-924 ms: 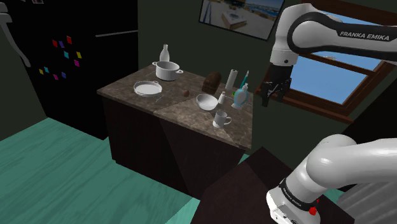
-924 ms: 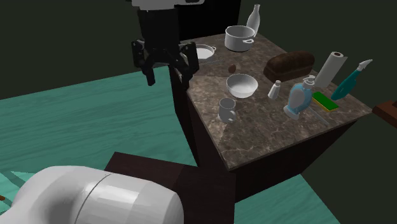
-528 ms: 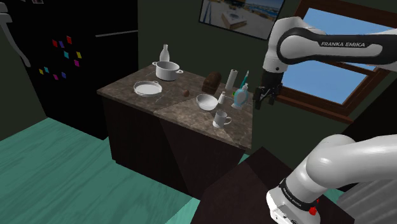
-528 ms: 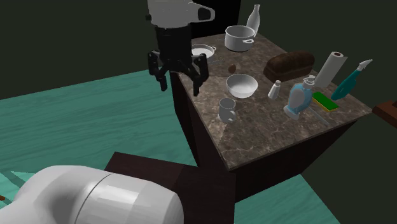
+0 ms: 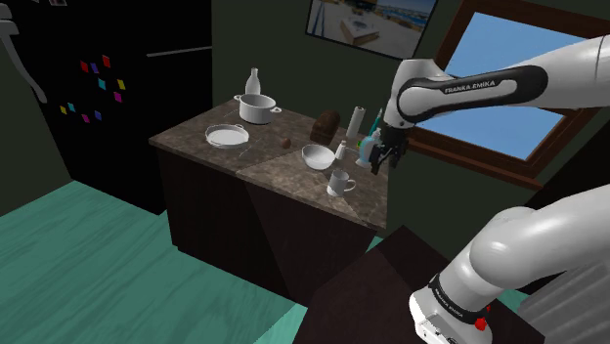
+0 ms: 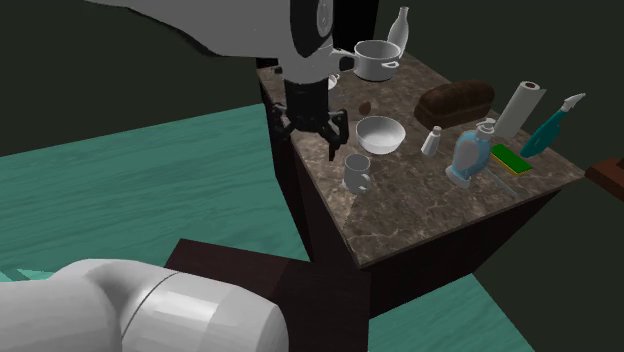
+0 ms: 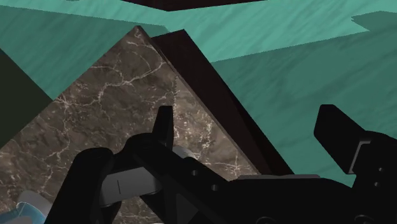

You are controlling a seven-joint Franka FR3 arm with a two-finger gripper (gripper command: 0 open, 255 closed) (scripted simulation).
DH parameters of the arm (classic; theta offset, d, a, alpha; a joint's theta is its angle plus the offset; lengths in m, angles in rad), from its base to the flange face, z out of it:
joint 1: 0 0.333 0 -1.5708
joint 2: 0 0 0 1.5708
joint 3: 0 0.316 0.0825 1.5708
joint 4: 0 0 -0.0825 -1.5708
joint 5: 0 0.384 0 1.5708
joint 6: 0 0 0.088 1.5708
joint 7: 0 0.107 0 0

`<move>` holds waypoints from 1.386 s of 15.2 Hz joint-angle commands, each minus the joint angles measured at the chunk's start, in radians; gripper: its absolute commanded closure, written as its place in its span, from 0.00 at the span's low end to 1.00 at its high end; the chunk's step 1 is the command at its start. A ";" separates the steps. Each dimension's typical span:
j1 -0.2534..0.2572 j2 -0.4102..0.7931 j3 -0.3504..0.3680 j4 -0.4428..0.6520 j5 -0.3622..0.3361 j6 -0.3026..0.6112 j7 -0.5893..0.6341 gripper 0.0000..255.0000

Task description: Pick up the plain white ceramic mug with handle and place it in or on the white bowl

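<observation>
Hovering over one counter (image 6: 420,225), one gripper (image 6: 311,140) spread wide, one white mug (image 6: 356,172), one white bowl (image 6: 381,133)

White mug (image 6: 356,172) upright on marble counter (image 6: 420,215), beside white bowl (image 6: 381,133)

Bare countertop (image 6: 420,225) around the mug (image 6: 356,172), bowl (image 6: 380,133) near, shaker (image 6: 431,141) and blue bottle (image 6: 468,158) farther off

— Where does the mug (image 6: 356,172) stand in the second exterior view?
— Mid-frame on the counter (image 6: 420,215), below-left of the bowl (image 6: 380,133); the gripper (image 6: 310,143) hangs left of both.
— And the pot (image 6: 373,60)?
— Upper middle, beside the bottle (image 6: 399,27).
</observation>
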 commanded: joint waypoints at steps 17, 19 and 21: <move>-0.022 0.693 -0.070 0.291 0.196 0.546 -0.316 0.00; -0.039 0.770 -0.054 0.351 0.231 0.575 -0.355 0.00; -0.058 0.846 -0.036 0.417 0.262 0.599 -0.390 0.00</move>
